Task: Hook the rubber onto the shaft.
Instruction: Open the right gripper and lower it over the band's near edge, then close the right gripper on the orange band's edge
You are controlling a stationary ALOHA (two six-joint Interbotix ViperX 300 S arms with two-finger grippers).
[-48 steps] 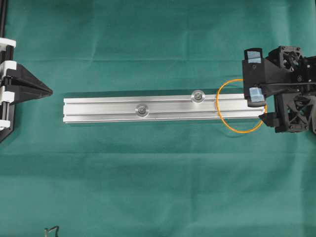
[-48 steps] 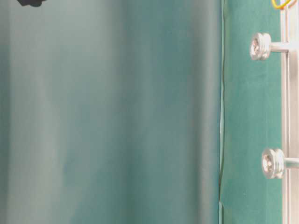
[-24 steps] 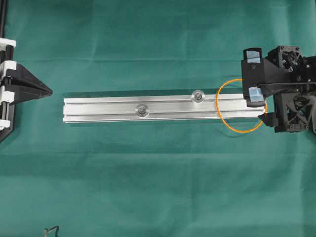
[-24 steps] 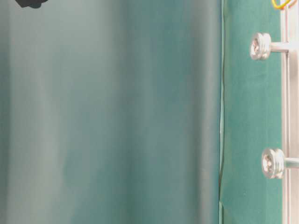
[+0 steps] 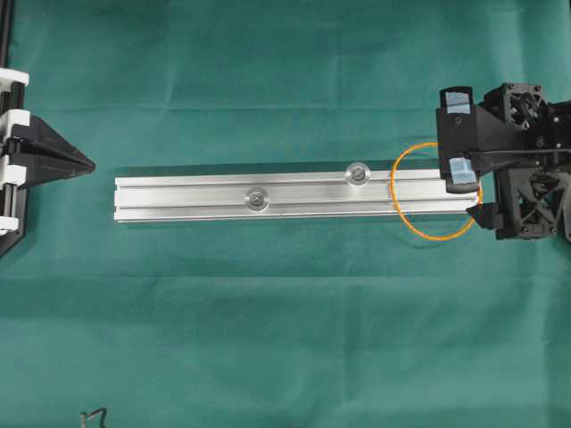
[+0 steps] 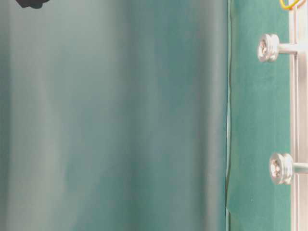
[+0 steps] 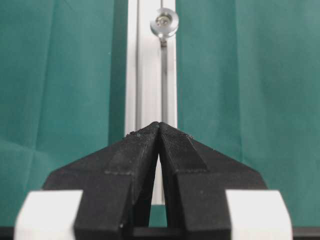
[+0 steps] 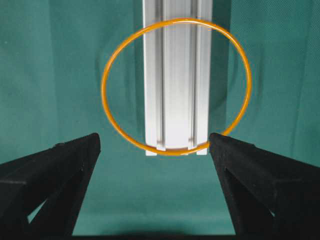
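Rubber [image 5: 399, 210] lies slack across the right end of the rail [image 5: 196, 198], a round orange loop draped over that end and onto the green bench [image 5: 285, 339] on either side, hooked on nothing. Right gripper [image 8: 155, 142] hovers just off the rail's end with its jaws spread wide, one finger each side of the loop's near arc, touching nothing as far as I can tell. Left gripper [image 7: 159, 126] sits off the other end, jaws pressed together, holding nothing. Two shafts stand on the rail; the nearer shaft [image 5: 358, 173] is just beside the loop, the far shaft [image 5: 257, 199] mid-rail. So we're at the pickup, I'd say: next comes a pinch on the near arc, a lift, then a drag over the nearer shaft's head, low enough to catch under it.
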